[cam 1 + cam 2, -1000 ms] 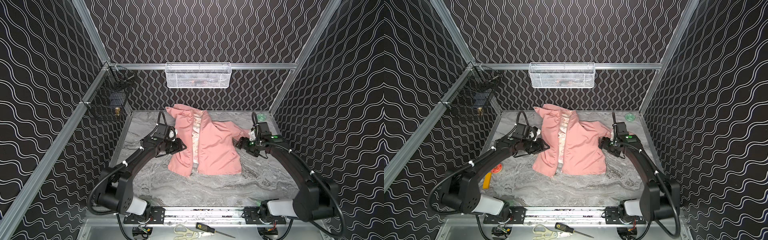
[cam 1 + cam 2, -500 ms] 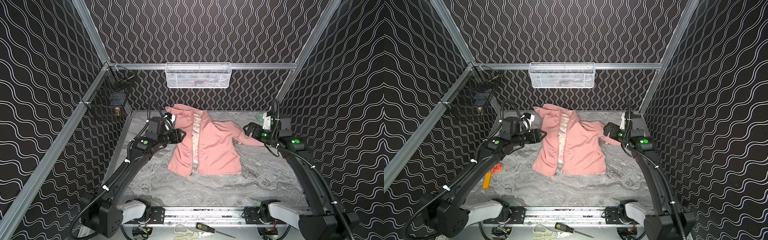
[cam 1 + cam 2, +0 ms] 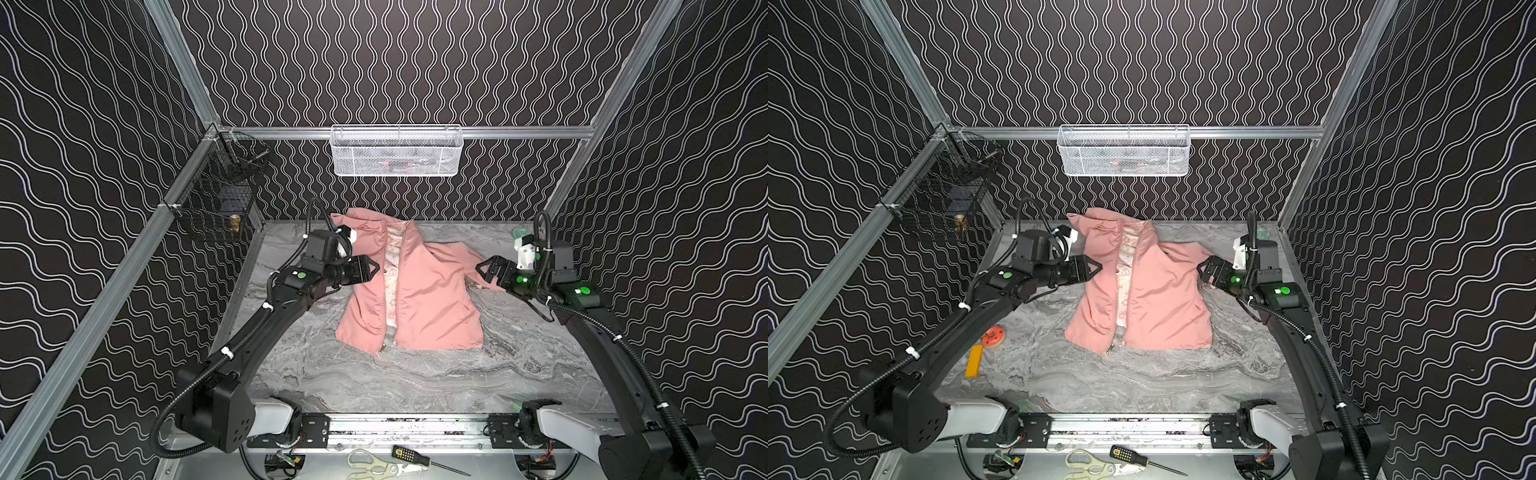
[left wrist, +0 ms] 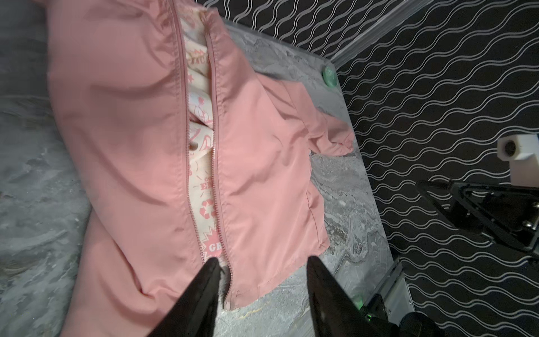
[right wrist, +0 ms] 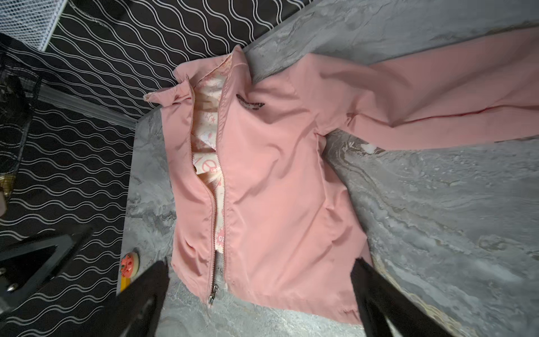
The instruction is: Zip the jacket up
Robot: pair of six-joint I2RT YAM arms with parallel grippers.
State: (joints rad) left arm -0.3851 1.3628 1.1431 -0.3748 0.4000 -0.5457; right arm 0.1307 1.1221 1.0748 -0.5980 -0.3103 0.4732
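With the jacket point(image 3: 419, 299) lying unzipped on the surface point(image 3: 415, 386) below the white basket point(image 3: 397, 151) and your left claw point(image 3: 374, 266) and right claw point(image 3: 481, 265) both released and empty, tugging the slider point(image 5: 213, 289) without pinning the hem risks bunching the thin fabric.

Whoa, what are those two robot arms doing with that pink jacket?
Two robot arms seem to be getting set to zip up the pink jacket, which lies on the grey table. The left gripper and the right gripper hover on either side of it, both open and holding nothing. The zipper is open almost all the way, so the cream lining shows, and the zipper pull sits at the bottom hem.
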